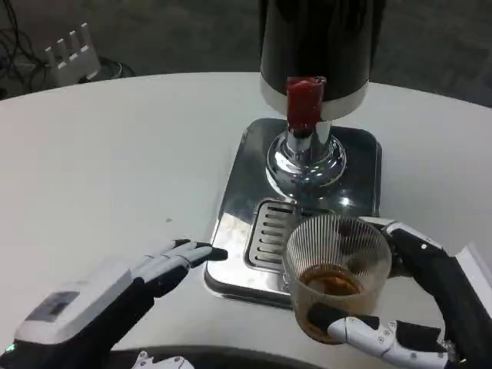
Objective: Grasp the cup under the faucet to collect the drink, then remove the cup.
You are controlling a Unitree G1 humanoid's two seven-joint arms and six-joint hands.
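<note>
the right hand [400,307] holds the clear cup [336,273] with brown drink, near the faucet [306,104]. the left hand [165,265] is held open above the table [115,154], fingers straight, holding nothing.

The white table [115,154] lies bare across its left half and toward its far left edge, leaving wide room there. At the middle, the dispenser [319,46] rises from a steel base [234,207] and blocks the way across, its red tap [305,101] jutting forward over the drip grate [269,231]. The ribbed cup [336,273] in the right hand [415,307] fills the near right edge. The left hand [165,265] hovers beside the base's near left corner.
</note>
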